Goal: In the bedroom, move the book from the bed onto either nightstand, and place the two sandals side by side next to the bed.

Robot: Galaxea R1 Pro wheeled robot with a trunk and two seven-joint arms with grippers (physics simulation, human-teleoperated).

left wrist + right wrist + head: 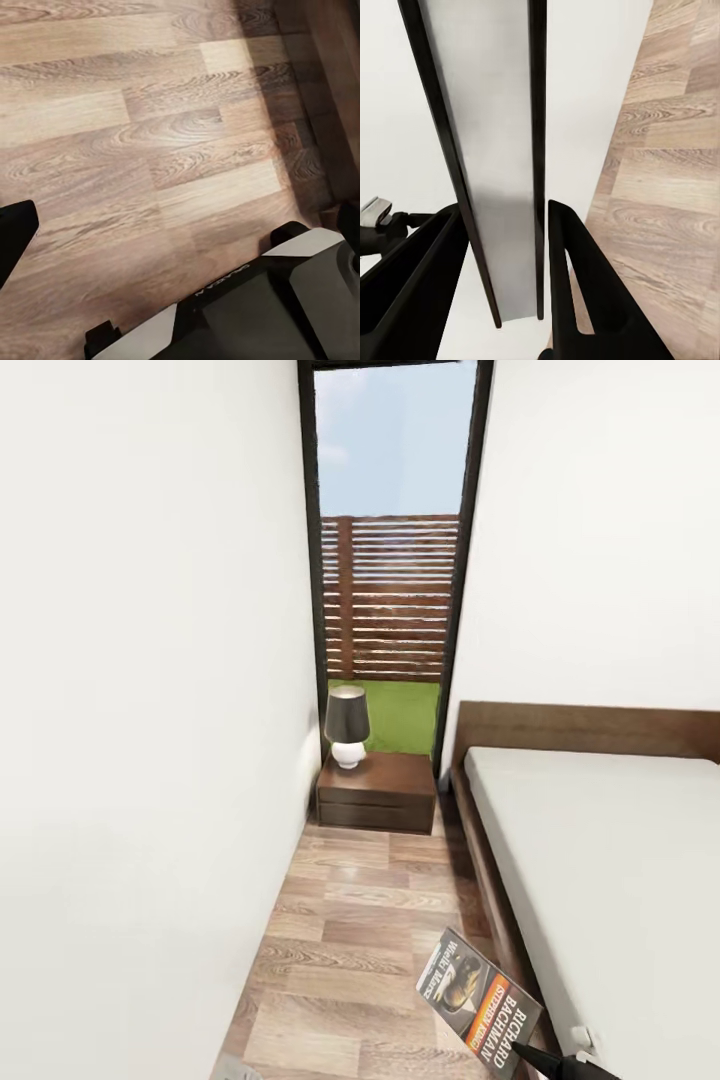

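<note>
At the near right, beside the bed [600, 860], the book [480, 1000] is clamped edge-on between the right gripper [506, 277] fingers and could slip before the far nightstand [380, 790] is reached; the left fingers are open and empty.

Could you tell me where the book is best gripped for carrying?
Grip the book by its thin edge near a corner, fingers coming in edge-on, one on each cover: it is flat and slim, fitting only across its thickness. The right gripper holds it so.
</note>
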